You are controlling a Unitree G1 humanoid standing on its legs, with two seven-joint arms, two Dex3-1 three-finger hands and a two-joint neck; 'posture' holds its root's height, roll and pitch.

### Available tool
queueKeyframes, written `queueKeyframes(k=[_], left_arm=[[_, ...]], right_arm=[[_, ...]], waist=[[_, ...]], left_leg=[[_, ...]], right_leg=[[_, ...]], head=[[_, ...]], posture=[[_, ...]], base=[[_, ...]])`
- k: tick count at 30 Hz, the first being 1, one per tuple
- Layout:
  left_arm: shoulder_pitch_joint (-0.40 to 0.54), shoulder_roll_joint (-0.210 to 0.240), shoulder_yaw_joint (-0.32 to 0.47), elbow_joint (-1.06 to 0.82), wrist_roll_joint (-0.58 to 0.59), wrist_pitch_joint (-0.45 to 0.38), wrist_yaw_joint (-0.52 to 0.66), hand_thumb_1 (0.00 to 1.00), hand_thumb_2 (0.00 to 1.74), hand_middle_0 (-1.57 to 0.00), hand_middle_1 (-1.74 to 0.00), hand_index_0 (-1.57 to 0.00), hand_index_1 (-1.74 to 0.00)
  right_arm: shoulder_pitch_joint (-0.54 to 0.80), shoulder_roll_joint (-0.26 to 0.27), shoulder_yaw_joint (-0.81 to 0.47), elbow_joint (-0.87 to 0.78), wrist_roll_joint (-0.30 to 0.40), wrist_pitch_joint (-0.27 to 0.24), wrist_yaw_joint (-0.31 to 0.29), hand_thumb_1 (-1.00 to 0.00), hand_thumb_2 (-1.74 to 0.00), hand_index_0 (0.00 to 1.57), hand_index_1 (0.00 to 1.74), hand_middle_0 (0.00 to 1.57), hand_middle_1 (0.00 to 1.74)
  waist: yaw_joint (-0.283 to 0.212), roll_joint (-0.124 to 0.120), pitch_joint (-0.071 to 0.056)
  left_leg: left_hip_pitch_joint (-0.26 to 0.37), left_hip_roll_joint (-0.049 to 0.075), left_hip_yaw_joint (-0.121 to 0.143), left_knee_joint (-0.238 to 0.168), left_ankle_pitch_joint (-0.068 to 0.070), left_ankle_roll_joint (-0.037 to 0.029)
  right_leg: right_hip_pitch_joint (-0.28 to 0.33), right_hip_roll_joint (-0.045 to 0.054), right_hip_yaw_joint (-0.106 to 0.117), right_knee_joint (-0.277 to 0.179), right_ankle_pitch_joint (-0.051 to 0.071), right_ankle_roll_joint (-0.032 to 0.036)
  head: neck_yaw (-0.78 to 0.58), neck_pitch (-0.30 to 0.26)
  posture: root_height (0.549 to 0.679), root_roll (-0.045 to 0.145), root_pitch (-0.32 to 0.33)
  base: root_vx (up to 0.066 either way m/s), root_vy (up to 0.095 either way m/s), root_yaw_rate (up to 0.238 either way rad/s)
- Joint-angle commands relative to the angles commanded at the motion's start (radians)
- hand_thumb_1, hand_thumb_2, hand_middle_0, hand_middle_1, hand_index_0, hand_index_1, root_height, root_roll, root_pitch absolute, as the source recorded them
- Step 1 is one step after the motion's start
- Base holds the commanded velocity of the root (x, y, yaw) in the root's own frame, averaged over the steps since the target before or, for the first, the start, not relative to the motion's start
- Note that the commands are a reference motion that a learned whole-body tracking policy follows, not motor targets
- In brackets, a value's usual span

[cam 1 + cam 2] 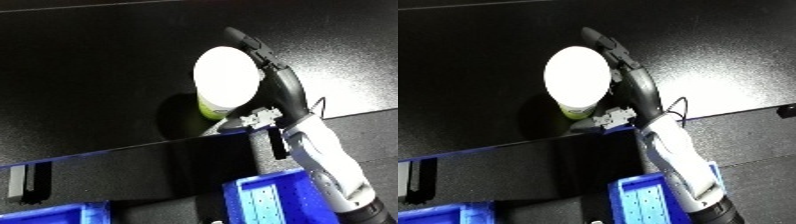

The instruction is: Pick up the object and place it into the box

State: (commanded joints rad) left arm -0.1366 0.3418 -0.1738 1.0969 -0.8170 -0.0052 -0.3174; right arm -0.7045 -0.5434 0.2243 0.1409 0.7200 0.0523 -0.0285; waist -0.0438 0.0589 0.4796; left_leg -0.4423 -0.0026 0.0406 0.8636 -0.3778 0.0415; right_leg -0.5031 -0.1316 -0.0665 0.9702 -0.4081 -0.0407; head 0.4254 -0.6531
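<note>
In the left eye view, the robot's right hand (271, 82), black and on a white and silver forearm (330, 165), lies along the right side of the white-topped round container with a yellow-green body (226, 75). The fingers are long and mostly straight against the container's side, with the tips reaching past its far edge. If a thumb goes round the other side, it is hidden, so it cannot be told if the hand really holds the container or only leans on it. The hand seems to be placed so for taking the container from the side, which fits the picking step of the task. The container is over the black table surface (89, 75), beyond the blue plastic bin (266, 195) at the lower edge and well apart from it. If it stands on the table or is lifted cannot be told.

In the right eye view, the container (577, 75) shows a flat, very bright white round top, and below it a short piece of yellow-green wall, with a dark shadow at its near-left side. The hand (631, 80) is again at its right side. The bin (642, 197) is near the forearm (678, 160), nearer to the camera than the container. The left hand is not seen in any view.
</note>
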Motion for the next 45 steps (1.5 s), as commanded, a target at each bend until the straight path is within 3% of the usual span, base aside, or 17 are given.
queueKeyframes(k=[1, 5, 8, 9, 10, 11, 16, 20, 31, 33, 34, 35, 36, 40, 43, 44, 45], left_arm=[[-0.001, -0.003, -0.002, -0.002, -0.002, 0.002, 0.002, 0.00, 0.00, 0.00, 0.00, 0.00, 0.00], [-0.001, -0.007, -0.007, -0.007, -0.005, 0.004, 0.007, 0.00, 0.00, 0.00, 0.00, 0.00, 0.00], [-0.001, -0.009, -0.010, -0.009, -0.006, 0.004, 0.007, 0.00, 0.00, 0.00, 0.00, 0.00, 0.00], [-0.001, -0.010, -0.011, -0.011, -0.007, 0.005, 0.007, 0.00, 0.00, 0.00, 0.00, 0.00, 0.00], [-0.001, -0.010, -0.011, -0.011, -0.007, 0.005, 0.007, 0.00, 0.00, 0.00, 0.00, 0.00, 0.00], [0.001, -0.011, -0.012, -0.012, -0.009, 0.004, 0.006, 0.00, 0.00, 0.00, 0.00, 0.00, 0.00], [0.004, -0.010, -0.009, -0.012, -0.012, 0.000, 0.004, 0.00, 0.00, 0.00, 0.00, 0.00, 0.00], [0.014, -0.007, 0.005, -0.017, -0.017, -0.004, 0.008, 0.00, 0.00, 0.00, 0.00, 0.00, 0.00], [0.054, 0.003, 0.061, -0.030, -0.054, -0.036, 0.009, 0.00, 0.00, 0.00, 0.00, 0.00, 0.00], [0.064, 0.005, 0.069, -0.030, -0.066, -0.045, 0.007, 0.00, 0.00, 0.00, 0.00, 0.00, 0.00], [0.073, 0.004, 0.079, -0.026, -0.079, -0.055, 0.003, 0.00, 0.00, 0.00, 0.00, 0.00, 0.00], [0.073, 0.004, 0.079, -0.026, -0.079, -0.055, 0.003, 0.00, 0.00, 0.00, 0.00, 0.00, 0.00], [0.081, 0.000, 0.089, -0.018, -0.092, -0.064, -0.003, 0.00, 0.00, 0.00, 0.00, 0.00, 0.00], [0.091, -0.013, 0.100, -0.009, -0.107, -0.075, -0.012, 0.00, 0.00, 0.00, 0.00, 0.00, 0.00], [0.097, -0.022, 0.107, -0.008, -0.116, -0.079, -0.017, 0.00, 0.00, 0.00, 0.00, 0.00, 0.00], [0.097, -0.021, 0.109, -0.008, -0.117, -0.079, -0.019, 0.00, 0.00, 0.00, 0.00, 0.00, 0.00], [0.094, -0.016, 0.111, -0.005, -0.115, -0.078, -0.024, 0.00, 0.00, 0.00, 0.00, 0.00, 0.00]], right_arm=[[-0.005, 0.006, 0.005, -0.002, -0.002, 0.002, -0.001, -0.50, -0.87, 0.79, 0.87, 0.79, 0.87], [-0.008, 0.009, 0.009, -0.002, -0.002, 0.006, -0.002, -0.70, -1.22, 1.10, 1.22, 1.10, 1.22], [-0.008, 0.009, 0.010, 0.000, -0.001, 0.009, 0.000, -0.80, -1.39, 1.26, 1.39, 1.26, 1.39], [-0.006, 0.009, 0.012, 0.003, 0.000, 0.011, 0.002, -0.90, -1.57, 1.41, 1.57, 1.41, 1.57], [-0.006, 0.009, 0.012, 0.003, 0.000, 0.011, 0.002, -0.90, -1.57, 1.41, 1.57, 1.41, 1.57], [-0.005, 0.007, 0.013, 0.005, 0.001, 0.012, 0.002, -1.00, -1.74, 1.57, 1.74, 1.57, 1.74], [0.003, -0.001, 0.011, -0.003, -0.011, 0.014, 0.025, -1.00, -1.74, 1.57, 1.74, 1.57, 1.74], [0.038, -0.022, 0.002, -0.046, -0.040, 0.001, 0.073, -1.00, -1.74, 1.57, 1.74, 1.57, 1.74], [0.255, -0.124, -0.141, -0.217, -0.086, -0.117, 0.165, -1.00, -1.74, 1.57, 1.74, 1.57, 1.74], [0.306, -0.140, -0.183, -0.233, -0.072, -0.166, 0.146, -1.00, -1.74, 1.57, 1.74, 1.57, 1.74], [0.354, -0.139, -0.233, -0.238, -0.062, -0.240, 0.105, -1.00, -1.74, 1.57, 1.74, 1.57, 1.74], [0.354, -0.139, -0.233, -0.238, -0.062, -0.240, 0.105, -1.00, -1.74, 1.57, 1.74, 1.57, 1.74], [0.406, -0.117, -0.294, -0.240, -0.046, -0.318, 0.066, -1.00, -1.74, 1.57, 1.74, 1.57, 1.74], [0.483, -0.074, -0.381, -0.230, 0.011, -0.389, 0.058, -1.00, -1.74, 1.57, 1.74, 1.57, 1.74], [0.545, -0.047, -0.436, -0.201, 0.134, -0.359, 0.164, -1.00, -1.74, 1.57, 1.74, 1.57, 1.74], [0.559, -0.043, -0.441, -0.183, 0.180, -0.328, 0.225, -1.00, -1.74, 1.57, 1.74, 1.57, 1.74], [0.581, -0.045, -0.436, -0.135, 0.259, -0.264, 0.350, -1.00, -1.74, 1.57, 1.74, 1.57, 1.74]], waist=[[0.000, 0.002, 0.000], [-0.001, 0.004, 0.000], [-0.001, 0.005, 0.000], [-0.001, 0.006, 0.000], [-0.001, 0.006, 0.000], [-0.002, 0.007, 0.001], [-0.006, 0.006, 0.003], [-0.015, 0.000, 0.004], [-0.065, -0.028, 0.008], [-0.075, -0.034, 0.010], [-0.088, -0.039, 0.012], [-0.088, -0.039, 0.012], [-0.102, -0.042, 0.014], [-0.123, -0.039, 0.017], [-0.136, -0.034, 0.018], [-0.138, -0.034, 0.018], [-0.138, -0.034, 0.018]], left_leg=[[-0.001, 0.000, 0.001, 0.000, 0.000, -0.0004], [-0.001, -0.001, 0.002, -0.001, 0.000, -0.0006], [0.000, -0.001, 0.002, -0.002, 0.001, -0.0007], [0.002, -0.002, 0.003, -0.006, 0.002, -0.0007], [0.002, -0.002, 0.003, -0.006, 0.002, -0.0007], [0.004, -0.002, 0.003, -0.011, 0.005, -0.0008], [0.003, -0.001, 0.005, -0.016, 0.007, -0.0017], [0.003, 0.002, 0.006, -0.018, 0.006, -0.0015], [-0.004, 0.021, 0.019, -0.024, -0.002, -0.0020], [-0.003, 0.024, 0.022, -0.030, -0.002, -0.0020], [-0.002, 0.027, 0.026, -0.036, -0.002, -0.0029], [-0.002, 0.027, 0.026, -0.036, -0.002, -0.0029], [0.000, 0.029, 0.031, -0.043, -0.002, -0.0033], [0.004, 0.030, 0.041, -0.052, -0.005, -0.0023], [0.007, 0.027, 0.050, -0.055, -0.010, -0.0002], [0.007, 0.026, 0.051, -0.055, -0.011, 0.0003], [0.007, 0.025, 0.052, -0.053, -0.014, 0.0011]], right_leg=[[-0.002, 0.0002, 0.001, 0.001, 0.000, -0.0003], [-0.004, 0.0000, 0.004, 0.002, 0.000, -0.0002], [-0.004, 0.0002, 0.005, 0.001, 0.000, -0.0002], [-0.003, 0.0008, 0.006, -0.003, 0.001, 0.0000], [-0.003, 0.0008, 0.006, -0.003, 0.001, 0.0000], [-0.002, 0.0019, 0.006, -0.006, 0.003, 0.0004], [-0.004, 0.0053, 0.009, -0.008, 0.005, 0.0009], [-0.005, 0.0096, 0.011, -0.010, 0.006, 0.0024], [-0.013, 0.0306, 0.018, -0.023, 0.013, 0.0134], [-0.012, 0.0362, 0.018, -0.029, 0.015, 0.0148], [-0.012, 0.0429, 0.019, -0.034, 0.017, 0.0164], [-0.012, 0.0429, 0.019, -0.034, 0.017, 0.0164], [-0.013, 0.0506, 0.021, -0.039, 0.018, 0.0180], [-0.013, 0.0599, 0.026, -0.044, 0.017, 0.0193], [-0.014, 0.0670, 0.031, -0.048, 0.016, 0.0186], [-0.014, 0.0688, 0.032, -0.049, 0.016, 0.0182], [-0.015, 0.0706, 0.033, -0.049, 0.016, 0.0175]], head=[[0.004, -0.001], [0.008, -0.002], [0.011, 0.000], [0.013, 0.002], [0.013, 0.002], [0.015, 0.010], [0.027, 0.034], [0.043, 0.088], [0.052, 0.146], [0.055, 0.161], [0.060, 0.176], [0.060, 0.176], [0.067, 0.192], [0.088, 0.214], [0.131, 0.211], [0.152, 0.208], [0.198, 0.191]], posture=[[0.613, 0.079, -0.034], [0.613, 0.080, -0.034], [0.613, 0.081, -0.033], [0.614, 0.081, -0.032], [0.614, 0.081, -0.032], [0.614, 0.080, -0.031], [0.615, 0.079, -0.028], [0.615, 0.077, -0.025], [0.616, 0.067, -0.006], [0.617, 0.065, -0.001], [0.618, 0.063, 0.004], [0.618, 0.063, 0.004], [0.619, 0.062, 0.009], [0.620, 0.062, 0.014], [0.620, 0.063, 0.018], [0.620, 0.064, 0.019], [0.620, 0.063, 0.020]], base=[[-0.006, 0.018, 0.014], [-0.002, 0.013, 0.020], [-0.003, 0.010, 0.007], [-0.009, 0.007, -0.004], [-0.009, 0.007, -0.004], [-0.016, 0.003, -0.011], [-0.025, 0.001, -0.013], [-0.023, 0.005, -0.043], [-0.034, 0.014, -0.106], [-0.030, 0.009, -0.114], [-0.029, 0.022, -0.135], [-0.029, 0.022, -0.135], [-0.020, 0.045, -0.143], [-0.014, 0.060, -0.122], [-0.014, 0.059, -0.065], [-0.016, 0.030, -0.016], [-0.012, -0.006, 0.031]])
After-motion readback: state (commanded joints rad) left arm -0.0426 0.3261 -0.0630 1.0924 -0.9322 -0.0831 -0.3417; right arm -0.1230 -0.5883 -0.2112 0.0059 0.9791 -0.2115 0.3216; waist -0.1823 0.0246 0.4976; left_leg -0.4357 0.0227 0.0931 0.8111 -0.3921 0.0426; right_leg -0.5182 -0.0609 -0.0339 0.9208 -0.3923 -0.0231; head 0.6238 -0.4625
